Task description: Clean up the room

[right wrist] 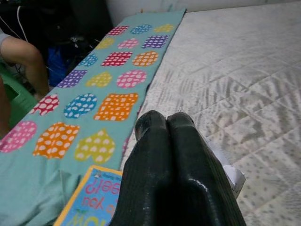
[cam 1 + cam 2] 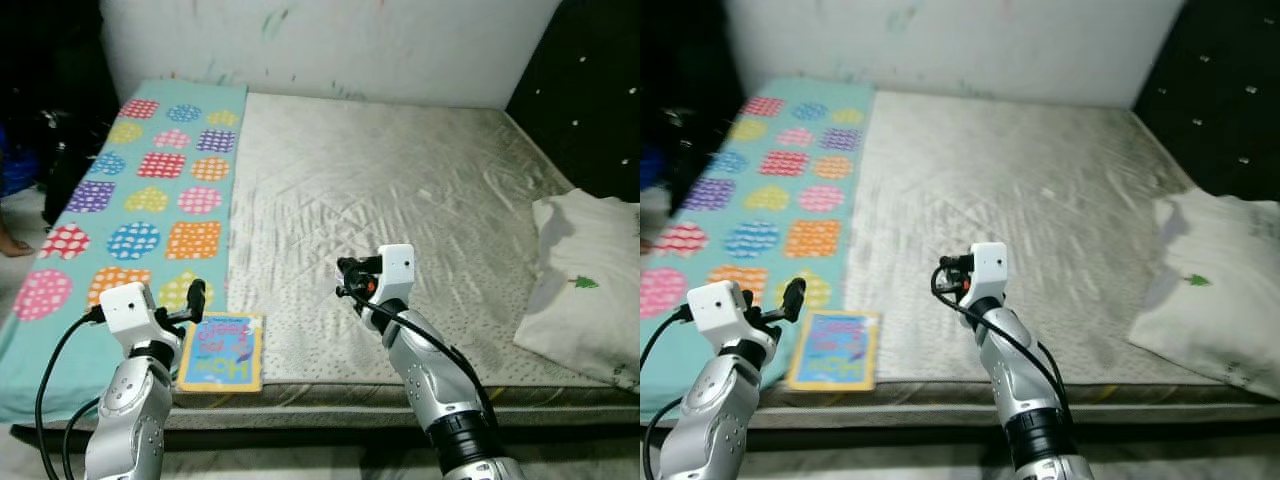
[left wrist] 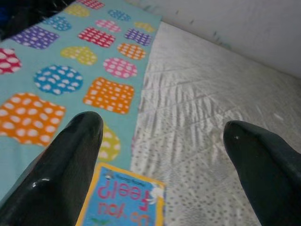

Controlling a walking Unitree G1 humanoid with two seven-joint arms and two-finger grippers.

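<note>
**Book at the bed's near edge, left hand closest**

Left eye view: a children's book (image 2: 221, 352) lies flat on the bed (image 2: 400, 200) at its front edge, where the spotted teal blanket (image 2: 150, 200) meets bare mattress. The left hand (image 2: 190, 300) hovers just beside the book's upper left corner. The book's long axis runs away from the robot. The right hand (image 2: 348, 278) hangs over bare mattress, well apart from the book. A white pillow (image 2: 590, 285) sits far right.

Left wrist view: the left hand's fingers (image 3: 70, 160) are spread wide, the book just below between them; open mattress lies ahead.

Right wrist view: the right hand's fingers (image 1: 174, 174) are pressed together; the book sits below to one side.
</note>
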